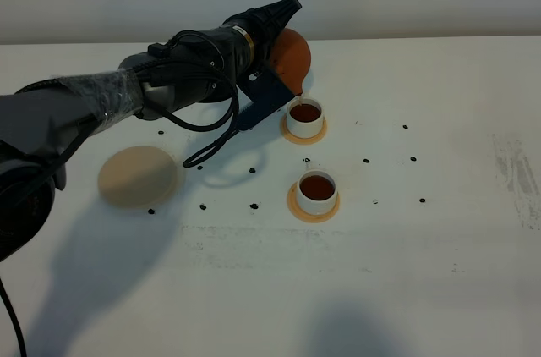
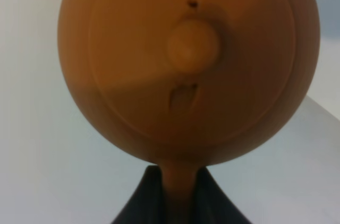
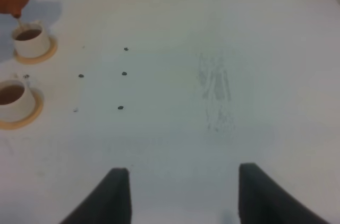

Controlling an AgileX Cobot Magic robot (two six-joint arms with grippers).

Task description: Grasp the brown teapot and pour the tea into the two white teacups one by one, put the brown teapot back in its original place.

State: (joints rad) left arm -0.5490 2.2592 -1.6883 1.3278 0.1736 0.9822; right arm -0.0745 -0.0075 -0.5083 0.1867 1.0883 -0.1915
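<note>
Teapot [image 1: 292,57] held tilted by left end effector [image 1: 272,69]; right end effector [image 3: 178,197] wide.

text: none readable in any view
brown teapot [image 2: 183,59]: plain clay; faint mark below the lid knob, too blurred to read
white teacups [image 1: 305,118] [image 1: 317,192]: no print
table [image 1: 439,247]: small dark dots only, no lettering
</note>
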